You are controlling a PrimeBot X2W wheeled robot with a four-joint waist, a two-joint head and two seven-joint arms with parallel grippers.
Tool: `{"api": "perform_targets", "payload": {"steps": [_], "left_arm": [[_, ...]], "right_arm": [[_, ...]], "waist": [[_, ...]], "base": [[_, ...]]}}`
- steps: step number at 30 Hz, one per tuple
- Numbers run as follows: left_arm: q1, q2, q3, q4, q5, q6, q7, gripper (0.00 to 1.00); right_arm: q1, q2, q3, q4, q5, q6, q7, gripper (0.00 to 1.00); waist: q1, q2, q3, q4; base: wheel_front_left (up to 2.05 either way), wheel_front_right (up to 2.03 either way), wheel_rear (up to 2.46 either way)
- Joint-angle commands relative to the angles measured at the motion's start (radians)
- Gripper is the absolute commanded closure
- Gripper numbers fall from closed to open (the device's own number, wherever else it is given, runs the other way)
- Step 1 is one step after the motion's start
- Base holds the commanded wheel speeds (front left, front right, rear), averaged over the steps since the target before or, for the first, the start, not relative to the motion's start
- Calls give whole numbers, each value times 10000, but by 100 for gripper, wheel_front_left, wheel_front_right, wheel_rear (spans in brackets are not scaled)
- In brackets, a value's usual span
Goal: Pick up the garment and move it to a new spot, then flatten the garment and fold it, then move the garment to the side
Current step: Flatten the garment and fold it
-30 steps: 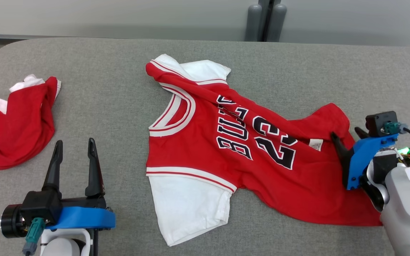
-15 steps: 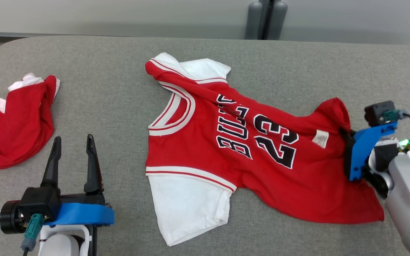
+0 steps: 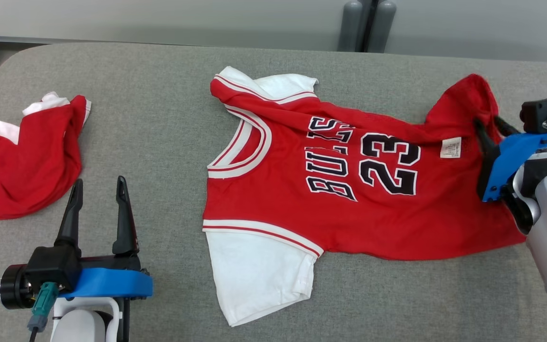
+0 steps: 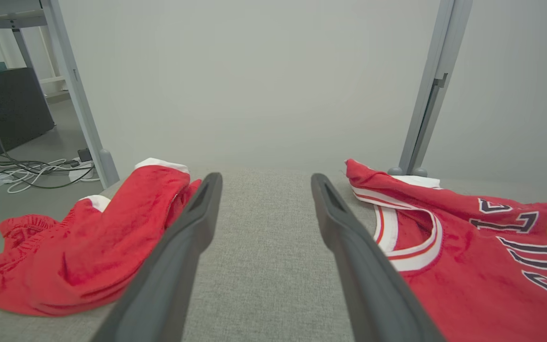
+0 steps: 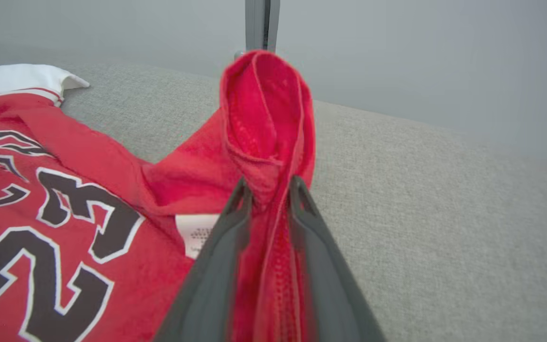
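The garment (image 3: 330, 204) is a red jersey with white sleeves and "BULLS 23" in black. It lies spread across the middle of the grey table (image 3: 159, 118), neck to the left. My right gripper (image 3: 488, 124) is shut on the garment's far right hem corner and holds that bunched corner a little above the table. In the right wrist view the red cloth (image 5: 264, 109) stands up pinched in the right gripper (image 5: 269, 185). At the lower left my left gripper (image 3: 99, 183) stands open over bare table, apart from the garment (image 4: 468, 266); the left gripper (image 4: 266, 179) holds nothing.
A second red and white piece of clothing (image 3: 22, 161) lies crumpled at the table's left edge, just left of my left gripper, and shows as a heap (image 4: 88, 242). Two grey posts (image 3: 367, 26) stand behind the table's far edge.
My right gripper closed on the garment's right hem and carried it up and toward the far right, pulling the jersey straighter. The head camera shifted a little. The left gripper stayed still.
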Motion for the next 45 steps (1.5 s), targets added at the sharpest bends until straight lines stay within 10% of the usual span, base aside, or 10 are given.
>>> {"api": "perform_targets", "payload": {"steps": [1, 11, 30, 45], "left_arm": [[2, -16, 43, 13, 36, 2, -25, 0], [422, -18, 248, 17, 137, 39, -24, 0], [1012, 65, 612, 281, 405, -48, -25, 0], [1134, 116, 476, 661, 550, -77, -25, 0]], "right_arm": [[-35, -130, -70, 136, -43, -2, -476, 0], [732, -56, -880, -156, 259, -1, -2286, 0], [6824, 2119, -2657, -8450, -1304, -1, -2321, 0], [8623, 2747, -2846, -9272, -1720, -1, -2323, 0]], "waist": [[-1, -1, -68, -66], [-1, -1, -675, -573], [-1, -1, -1401, -1292], [-1, -1, -1688, -1183]], "base": [[0, 0, 0], [0, 0, 0], [0, 0, 0], [0, 0, 0]]}}
